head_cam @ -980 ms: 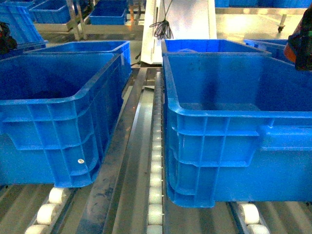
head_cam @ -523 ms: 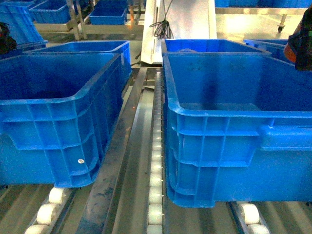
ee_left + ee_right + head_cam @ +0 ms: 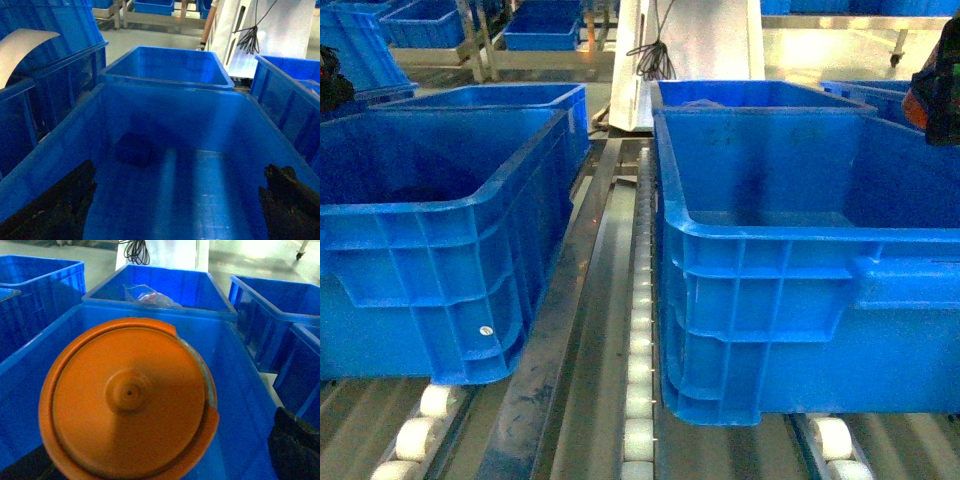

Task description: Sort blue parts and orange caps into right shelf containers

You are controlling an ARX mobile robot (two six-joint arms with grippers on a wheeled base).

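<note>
Open by an orange cap (image 3: 129,397), right end effector (image 3: 938,85) above right crate (image 3: 800,235); left end effector (image 3: 175,210) wide over left crate (image 3: 150,100); cap partly seen in head view.

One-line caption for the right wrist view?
Right end effector open by an orange cap above a blue crate, another crate behind.

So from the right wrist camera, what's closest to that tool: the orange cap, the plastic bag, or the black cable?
1. Orange cap: right at the tool, filling the near view over the front crate.
2. Plastic bag: in the next crate behind.
3. Black cable: farthest, hanging at the top, beyond both crates.
</note>
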